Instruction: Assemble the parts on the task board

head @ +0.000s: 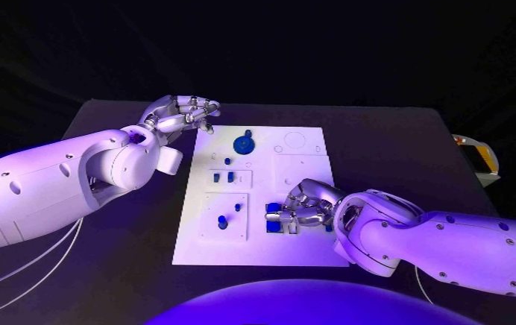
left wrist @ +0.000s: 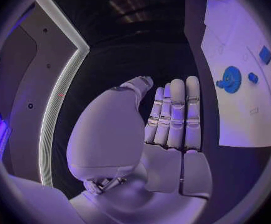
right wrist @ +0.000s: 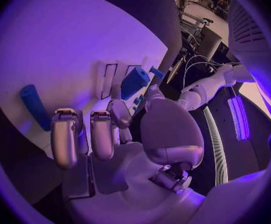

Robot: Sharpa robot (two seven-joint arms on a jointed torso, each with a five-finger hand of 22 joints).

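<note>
The white board [head: 263,247] lay flat in the middle of the black table [head: 398,139]. Nothing else sat on the table around it.

Nearest the robot, the right hand [head: 304,204] rested low on the near right part of the board. Its fingers were curled down over a blue block [head: 277,216] that stood in a slot there. In the right wrist view the block [right wrist: 134,81] sat just past the fingertips [right wrist: 118,112], close to the thumb. I could not tell if the hand was truly gripping the block or only touching it. A blue peg [right wrist: 33,106] lay on the board, apart from the fingers on their other side.

To the left of that, a small blue part [head: 223,222] stood in the near left panel of the board. A little farther, two small blue pieces [head: 223,177] stood side by side in a middle panel.

Farther still, a round blue disc [head: 244,144] lay on the far part of the board.

The left hand [head: 183,115] was farthest, hanging over the table just off the board's far left corner. Its fingers [left wrist: 176,114] were straight and pressed side by side, and it held nothing. From the left wrist, the disc [left wrist: 230,78] showed well apart from that hand.
</note>
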